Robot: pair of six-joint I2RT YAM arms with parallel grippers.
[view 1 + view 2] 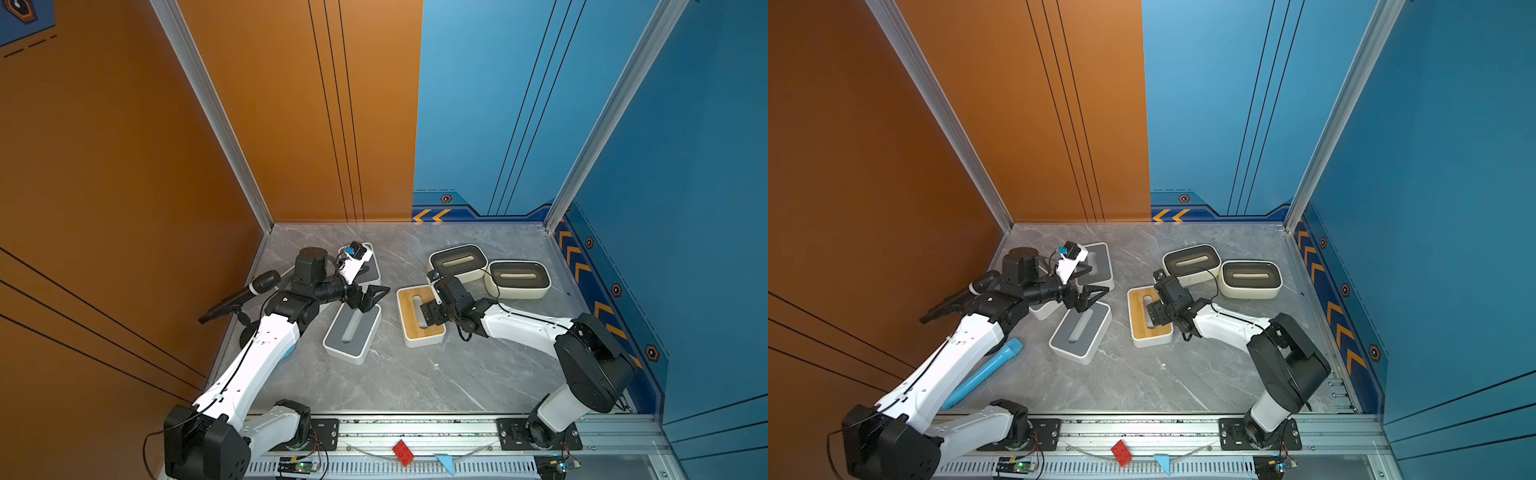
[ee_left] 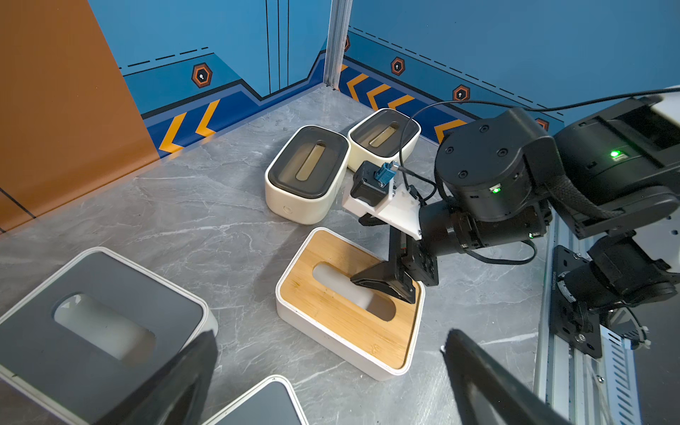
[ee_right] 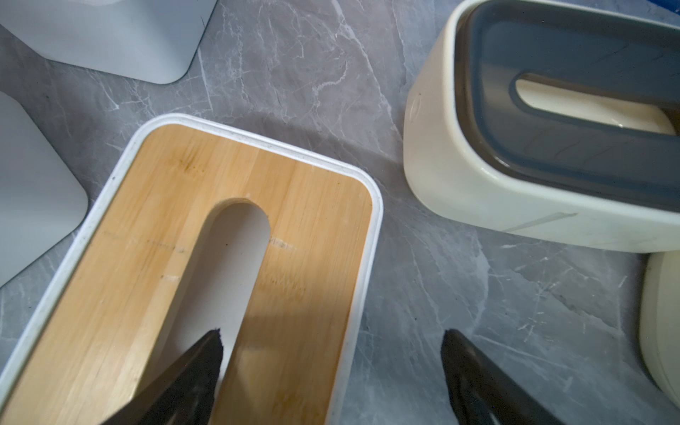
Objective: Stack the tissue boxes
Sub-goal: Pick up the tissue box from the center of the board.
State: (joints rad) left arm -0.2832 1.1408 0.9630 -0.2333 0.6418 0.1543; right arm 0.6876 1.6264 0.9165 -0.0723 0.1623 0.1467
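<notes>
Right claw (image 3: pixel 332 335) is standing open, one finger (image 3: pixel 195 364) hanging at the slot of the bamboo box (image 3: pixel 176 206) mid-table, one outside its long wall. I am planning to squeeze squarely there, avoiding the cream box (image 3: pixel 515 165) just beyond.

Right gripper (image 3: pixel 331 340) over the 1st box (image 3: pixel 165 206): 1 finger (image 3: pixel 198 362) above its lid slot, the other past its edge, over the table (image 3: pixel 423 294). Just beyond this gripper the 2nd box (image 1: pixel 457 262), the 3rd box (image 1: pixel 517 279) touching it on the right. Left gripper (image 1: pixel 376 298) over the far end of the 4th box (image 1: pixel 352 330); 5th box (image 1: pixel 372 268) just beyond it, 6th box (image 1: pixel 1042 311) partly under its arm.
</notes>
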